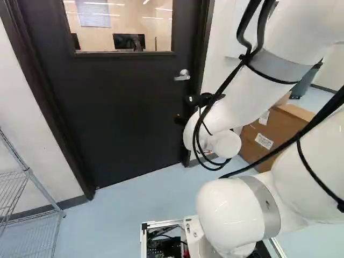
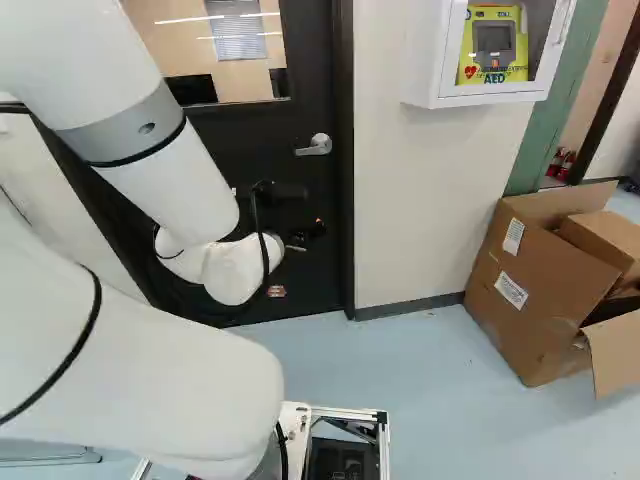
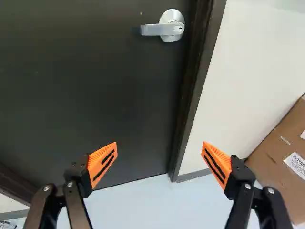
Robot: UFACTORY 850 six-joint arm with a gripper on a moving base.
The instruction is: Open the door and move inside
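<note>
One shut door (image 1: 129, 107) with one handle (image 2: 315, 146) bars the way before the spread pincer (image 2: 304, 212); left of the door stands one wire rack (image 1: 27, 171), right, one defibrillator cabinet (image 2: 435, 50) and two boxes (image 2: 525, 300).

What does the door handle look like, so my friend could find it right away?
Look for the big dark door with a window in it. Below the window, near the door's edge beside the white wall, is the handle. It's a shiny silver lever on a round plate, standing out against the dark door.
</note>
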